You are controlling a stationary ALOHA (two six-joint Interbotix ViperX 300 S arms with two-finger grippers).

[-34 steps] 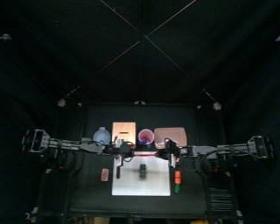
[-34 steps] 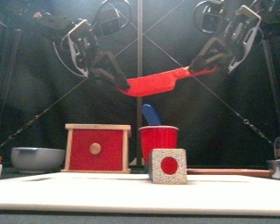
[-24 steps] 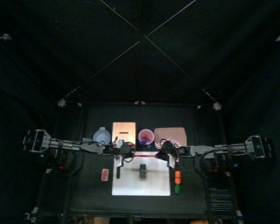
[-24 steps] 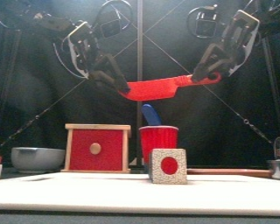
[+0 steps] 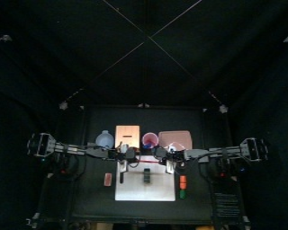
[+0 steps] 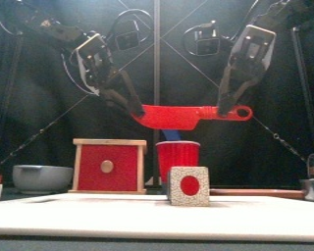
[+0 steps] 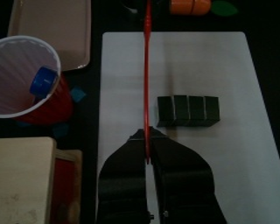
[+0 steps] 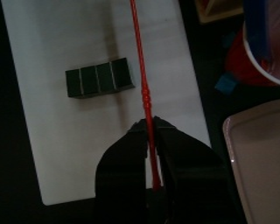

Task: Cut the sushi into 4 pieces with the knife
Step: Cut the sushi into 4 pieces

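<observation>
My left gripper [image 6: 130, 106] is clenched on the blade end of the red toy knife [image 6: 186, 115] and my right gripper [image 6: 234, 106] on its handle end. The knife hangs level in the air above the white cutting board [image 7: 213, 61]. The sushi roll [image 7: 189, 111] lies uncut on the board below, just beside the blade's line. I judge the knife light, stiff plastic, best gripped by the handle. The roll's blocks should part under gentle pressure at a seam.
</observation>
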